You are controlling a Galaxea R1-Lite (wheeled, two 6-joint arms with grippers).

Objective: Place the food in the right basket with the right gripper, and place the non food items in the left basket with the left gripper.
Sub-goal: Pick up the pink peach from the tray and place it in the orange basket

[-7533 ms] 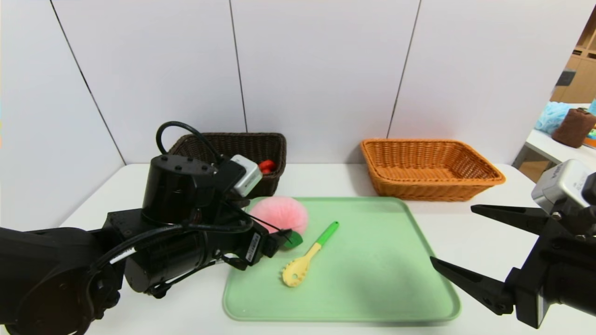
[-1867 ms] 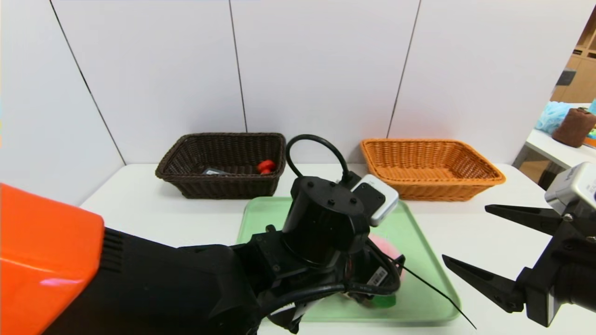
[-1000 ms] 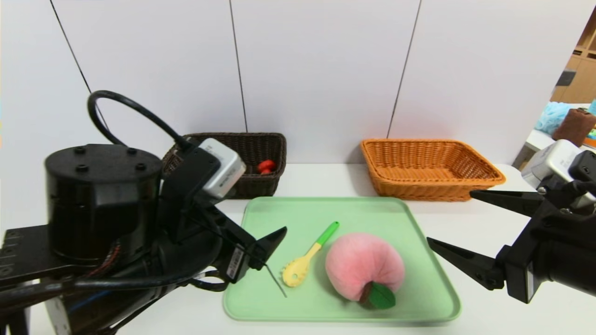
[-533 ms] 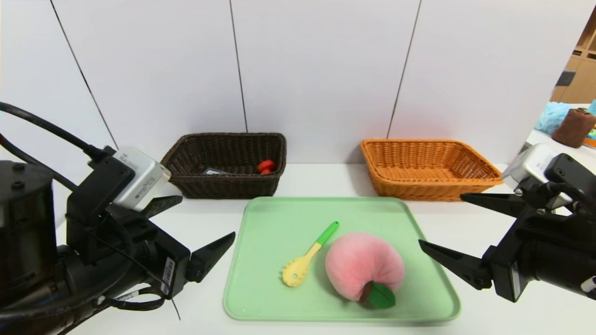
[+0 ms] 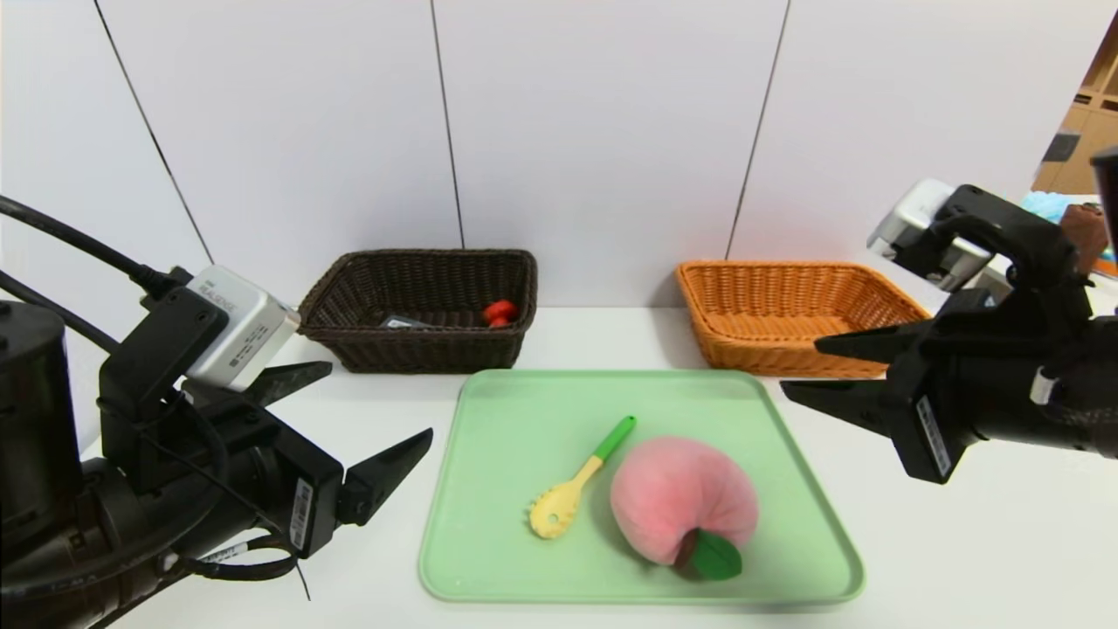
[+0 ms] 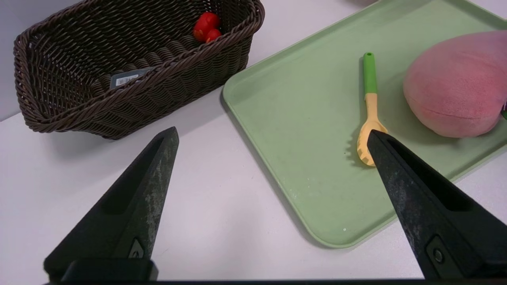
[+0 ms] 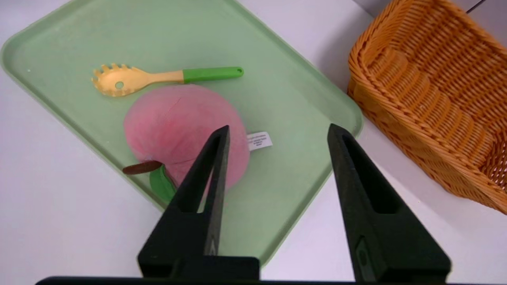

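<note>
On the desk [image 5: 917, 524], toward its front edge, lies a green tray [image 5: 524, 393]. At the back edge stand the orange-tan basket [image 5: 799, 319] on the right side and the dark brown basket [image 5: 419, 306] on the left. Right hand [image 5: 799, 369] hangs over the tray's right edge, fingers partly apart, gripping nothing. Left hand [image 5: 380, 406] hovers over the desk's left part, spread wide and empty. Near the tray's front right corner sits the plush peach [image 5: 677, 502], with the pasta spoon [image 5: 581, 476] just beside it. Inside the dark basket lie a grey case [image 5: 402, 322] and a red duck [image 5: 500, 312]
</note>
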